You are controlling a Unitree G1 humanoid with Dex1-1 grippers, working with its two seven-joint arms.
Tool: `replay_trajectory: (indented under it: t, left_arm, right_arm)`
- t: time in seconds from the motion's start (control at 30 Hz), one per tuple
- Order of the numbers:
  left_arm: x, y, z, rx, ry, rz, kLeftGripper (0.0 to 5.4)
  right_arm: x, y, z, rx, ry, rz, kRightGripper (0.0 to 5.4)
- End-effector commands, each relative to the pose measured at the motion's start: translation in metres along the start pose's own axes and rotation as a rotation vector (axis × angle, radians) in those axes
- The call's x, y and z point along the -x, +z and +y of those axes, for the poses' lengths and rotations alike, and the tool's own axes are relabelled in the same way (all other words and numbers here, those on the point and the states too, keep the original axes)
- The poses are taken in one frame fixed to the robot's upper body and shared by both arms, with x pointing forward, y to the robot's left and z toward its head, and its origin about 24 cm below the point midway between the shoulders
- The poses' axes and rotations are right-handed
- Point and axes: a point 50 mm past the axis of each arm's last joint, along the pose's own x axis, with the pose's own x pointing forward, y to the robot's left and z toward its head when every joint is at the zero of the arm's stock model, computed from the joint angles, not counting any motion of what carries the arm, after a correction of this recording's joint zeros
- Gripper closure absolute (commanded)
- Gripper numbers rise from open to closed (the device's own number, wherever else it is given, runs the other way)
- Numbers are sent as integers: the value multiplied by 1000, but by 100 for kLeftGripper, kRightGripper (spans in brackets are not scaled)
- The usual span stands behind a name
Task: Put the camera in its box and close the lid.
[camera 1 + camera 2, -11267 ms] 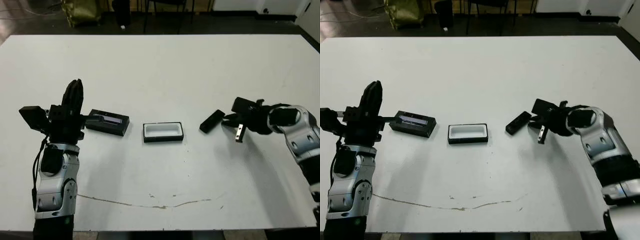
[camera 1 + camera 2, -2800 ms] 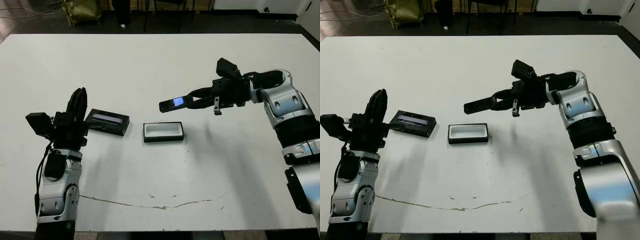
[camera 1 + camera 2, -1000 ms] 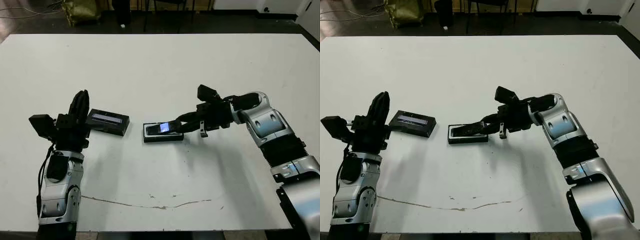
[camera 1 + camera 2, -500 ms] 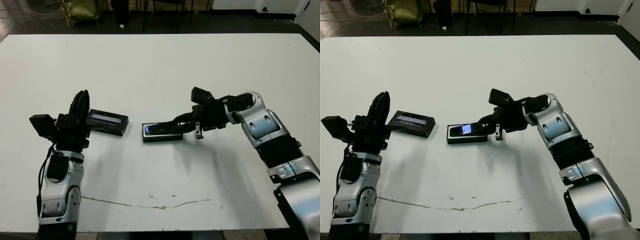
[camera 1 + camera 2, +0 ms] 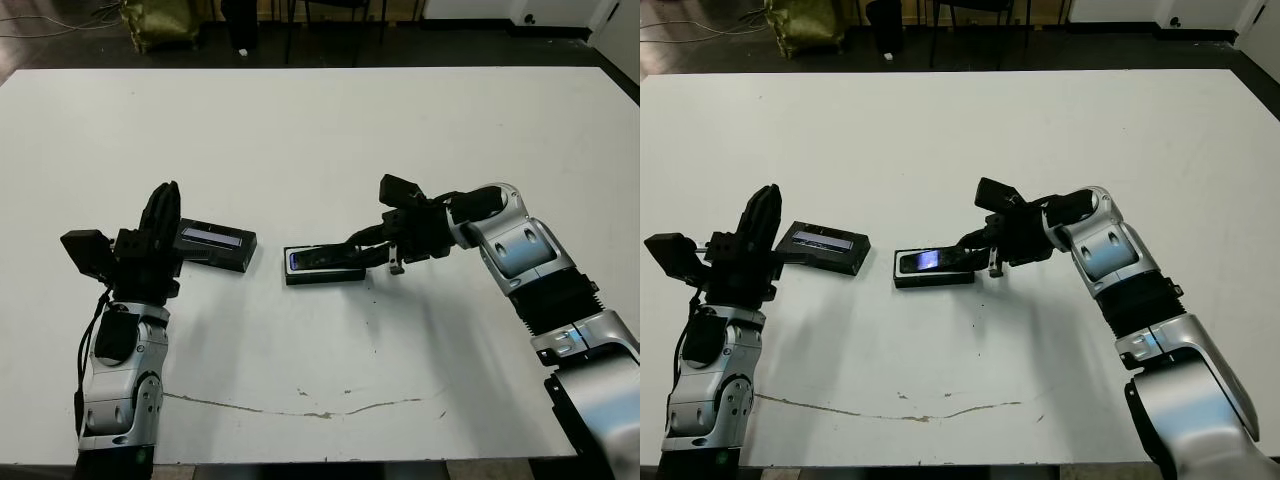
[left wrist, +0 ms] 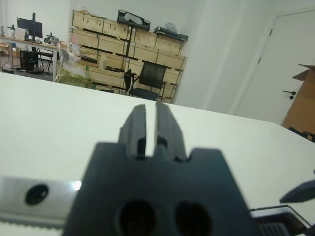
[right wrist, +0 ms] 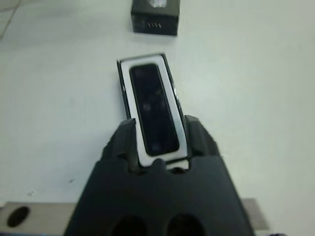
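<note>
The box [image 5: 326, 274] sits mid-table with the camera [image 5: 320, 258] lying inside it, a purplish glint on its top face. In the right wrist view the camera [image 7: 154, 108] rests on the box's white lining [image 7: 181, 142]. My right gripper [image 5: 361, 250] is at the box's right end, open, its fingers [image 7: 127, 132] standing either side of the camera's near end with lining showing between. The lid [image 5: 214, 245], with its pale strip, lies left of the box. Beside the lid my left gripper [image 5: 162, 192] points upward, shut on nothing.
A thin cracked line [image 5: 300, 410] runs across the table near its front edge. Beyond the far edge are dark floor, chair legs and an olive bag [image 5: 160, 20]. The left wrist view shows shelves of boxes [image 6: 123, 49] and an office chair [image 6: 147, 78].
A second ago the camera was already lying in the box, held in my right gripper; now the gripper is opening. The gripper has shifted slightly left. Left arm and lid are unchanged.
</note>
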Motion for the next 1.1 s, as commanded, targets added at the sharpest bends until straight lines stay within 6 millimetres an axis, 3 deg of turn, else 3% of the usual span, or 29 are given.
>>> replay_trajectory:
  t: [0.03,0.53,0.7,0.77,0.9,1.1]
  left_arm:
    - [5,-6,3,-5,14,35,540]
    - [4,-6,2,3,16,35,540]
    - [5,-6,2,-10,21,35,540]
    - [5,-6,2,-7,18,35,540]
    - [5,-6,4,-6,21,34,540]
    - [3,-6,5,-11,15,31,540]
  right_arm:
    - [2,2,-1,16,6,2,325]
    - [13,6,-5,3,5,-60,1]
    - [25,9,-3,-81,-157,-242,1]
    - [30,9,2,-120,-308,-354,22]
    - [41,11,15,-154,-508,-484,106]
    - [52,5,27,-153,-609,-493,244]
